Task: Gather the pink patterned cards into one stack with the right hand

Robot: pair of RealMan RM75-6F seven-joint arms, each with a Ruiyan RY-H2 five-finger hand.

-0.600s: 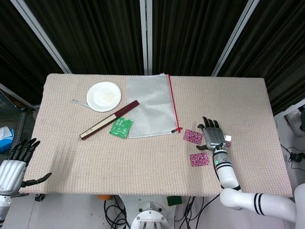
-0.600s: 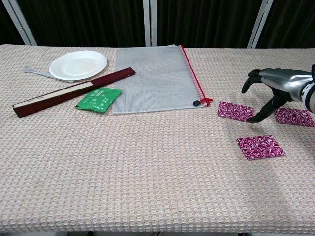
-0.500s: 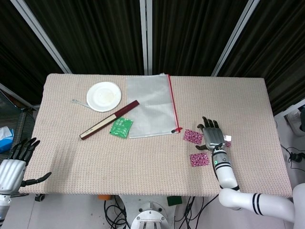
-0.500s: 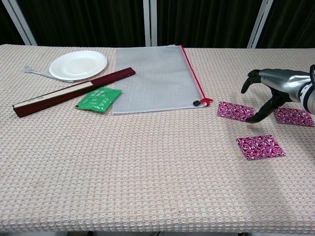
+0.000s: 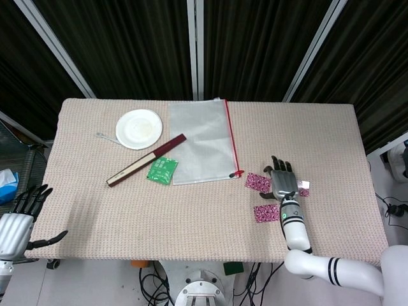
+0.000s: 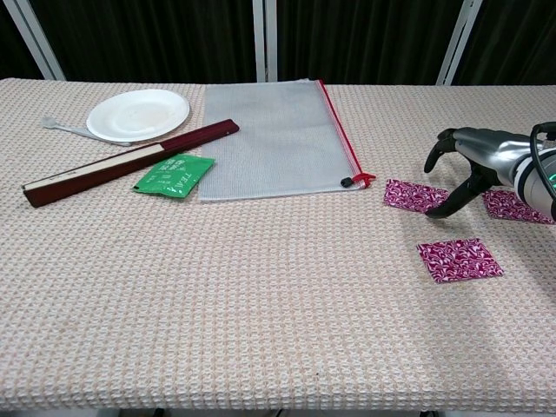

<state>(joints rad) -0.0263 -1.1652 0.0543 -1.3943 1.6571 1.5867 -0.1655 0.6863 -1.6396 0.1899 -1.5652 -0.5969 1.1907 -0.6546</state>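
Three pink patterned cards lie apart at the table's right. One card (image 6: 415, 195) (image 5: 257, 182) is left of my right hand, another (image 6: 459, 259) (image 5: 267, 213) lies nearer the front edge, and a third (image 6: 516, 207) (image 5: 303, 189) is right of the hand, partly hidden by it. My right hand (image 6: 473, 162) (image 5: 283, 180) hovers palm down over them, fingers spread, thumb tip reaching down close to the first card's right edge; it holds nothing. My left hand (image 5: 20, 217) hangs off the table's left front corner, fingers spread and empty.
A clear zip pouch with a red zipper (image 6: 276, 137) lies at centre back. Left of it are a white plate (image 6: 137, 114), a fork (image 6: 64, 129), a dark red folded fan (image 6: 130, 162) and a green packet (image 6: 174, 176). A knitted beige cloth (image 6: 261, 304) covers the table.
My right hand has slid slightly toward the front and left, with its forearm coming further into the chest view. The cards and the left hand have not moved.
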